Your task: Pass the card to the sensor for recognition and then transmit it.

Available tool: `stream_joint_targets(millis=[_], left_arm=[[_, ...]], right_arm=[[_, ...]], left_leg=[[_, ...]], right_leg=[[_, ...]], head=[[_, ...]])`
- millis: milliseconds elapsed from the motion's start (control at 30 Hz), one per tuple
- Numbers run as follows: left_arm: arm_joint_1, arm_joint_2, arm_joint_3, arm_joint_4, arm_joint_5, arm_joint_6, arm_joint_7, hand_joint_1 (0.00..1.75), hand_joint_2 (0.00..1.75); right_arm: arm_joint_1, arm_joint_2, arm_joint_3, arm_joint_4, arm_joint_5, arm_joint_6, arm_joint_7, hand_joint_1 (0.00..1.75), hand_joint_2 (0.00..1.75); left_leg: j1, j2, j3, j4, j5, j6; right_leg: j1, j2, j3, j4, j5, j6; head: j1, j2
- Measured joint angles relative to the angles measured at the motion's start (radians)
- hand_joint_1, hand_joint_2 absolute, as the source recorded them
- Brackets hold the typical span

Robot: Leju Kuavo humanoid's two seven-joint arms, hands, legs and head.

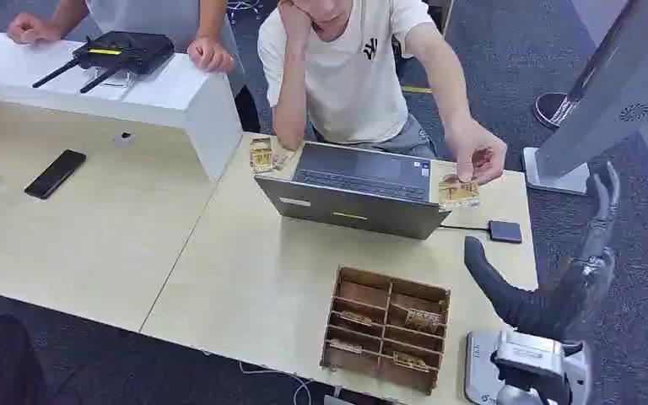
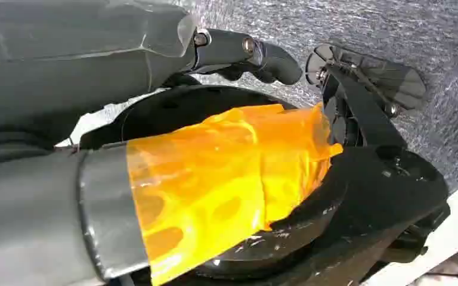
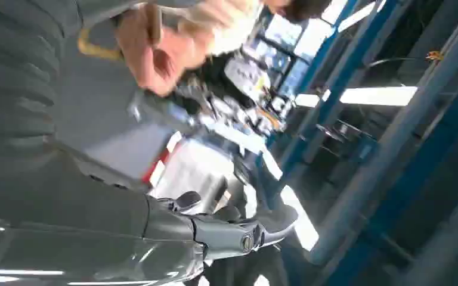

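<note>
- The right hand (image 1: pixel 548 291) is rising at the near right edge of the table (image 1: pixel 135 219), its thumb sticking out to the left and its fingers reaching upward and apart, with nothing between them; in the right wrist view the same hand (image 3: pixel 226 229) is showing its fingers spread against a blurred room.
- The left hand (image 2: pixel 238 53) is appearing in the left wrist view with its fingers curled inward; whether they are holding anything cannot be told.
- A wooden compartment tray (image 1: pixel 386 327) is sitting just left of the right hand, holding a few cards in its slots.
- A small black sensor (image 1: pixel 504 231) is lying flat beyond the hand, wired to the laptop (image 1: pixel 356 189) beside it.
- A person's hand (image 1: pixel 477 154) is holding a card (image 1: pixel 458 191) at the laptop's right edge, near the sensor but apart from it.
- More cards (image 1: pixel 261 155) are lying at the laptop's far left corner.
- A black phone (image 1: pixel 55 173) is resting far to the left.
- A black router (image 1: pixel 122 51) is standing on the white counter (image 1: pixel 177 97) at the back.
</note>
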Motion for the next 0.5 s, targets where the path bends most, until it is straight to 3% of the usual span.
stream_joint_targets(millis=[233, 500], left_arm=[[0.009, 0.016, -0.008, 0.0, -0.027, -0.017, 0.009, 0.0, 0.0], [0.012, 0.037, -0.013, 0.0, -0.062, -0.036, 0.02, 0.0, 0.0]], right_arm=[[-0.083, -0.062, 0.046, 0.091, 0.202, -0.087, 0.029, 0.0, 1.75], [-0.188, -0.11, 0.061, 0.241, 0.363, -0.103, 0.047, 0.0, 1.75]], left_leg=[[0.0, 0.0, 0.001, 0.0, 0.001, -0.001], [0.0, 0.0, 0.001, 0.0, 0.001, 0.0]], right_leg=[[0.0, 0.0, 0.0, 0.0, 0.0, 0.0], [0.0, 0.0, 0.0, 0.0, 0.001, 0.0]], head=[[0.0, 0.0], [0.0, 0.0]])
